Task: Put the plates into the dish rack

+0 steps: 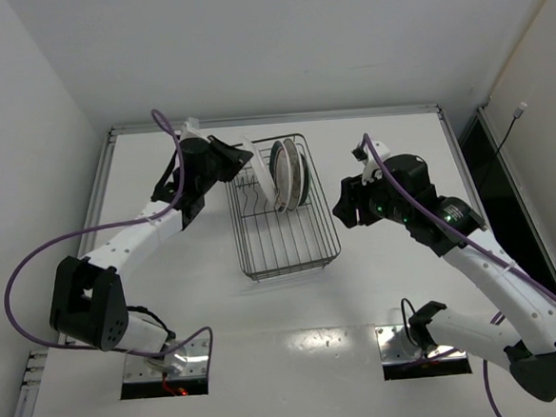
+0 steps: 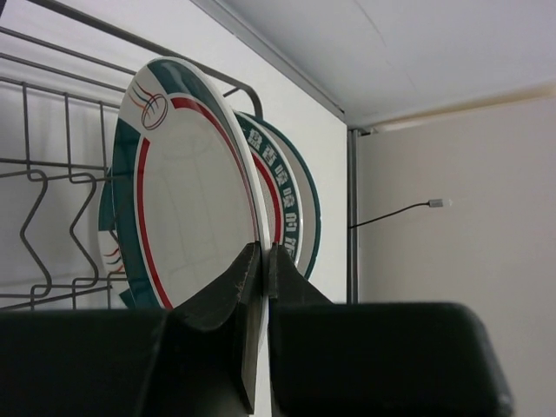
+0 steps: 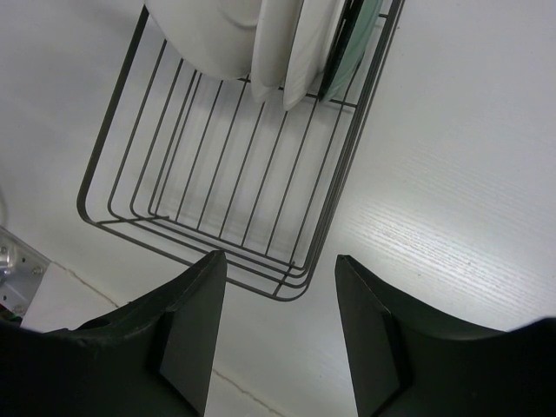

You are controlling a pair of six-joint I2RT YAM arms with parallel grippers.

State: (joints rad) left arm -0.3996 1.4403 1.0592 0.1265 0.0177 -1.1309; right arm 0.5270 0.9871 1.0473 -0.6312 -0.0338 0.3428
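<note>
At the far end of the dish rack (image 1: 282, 239), a group of plates (image 1: 292, 174) stood on edge, close together and nearer the right wall of the rack. The rack sat on the white table (image 1: 408, 295), between the two arms.

**Left arm.** The left gripper (image 1: 239, 162) reached in from the left side of the rack at its far end. In the left wrist view, both fingers (image 2: 246, 269) were pressed together on the rim of a banded plate (image 2: 195, 208), pinching its edge between them. This plate had a teal outer band and a red inner ring. It stood nearly upright with a slight lean, to the left of the group. Its lower edge was hidden behind the gripper, so contact with the rack floor could not be confirmed. A second banded plate (image 2: 294, 204) stood just behind it, with the rack wires to the left.

**Right arm.** The right gripper (image 1: 346, 204) hung just beside the right wall of the rack, clear of it. In the right wrist view, its fingers (image 3: 195, 313) stood well apart with nothing between them, above the near right corner of the rack. The plate undersides appeared at the top of that view.

A purple cable (image 1: 15, 275) looped from the left arm.
</note>
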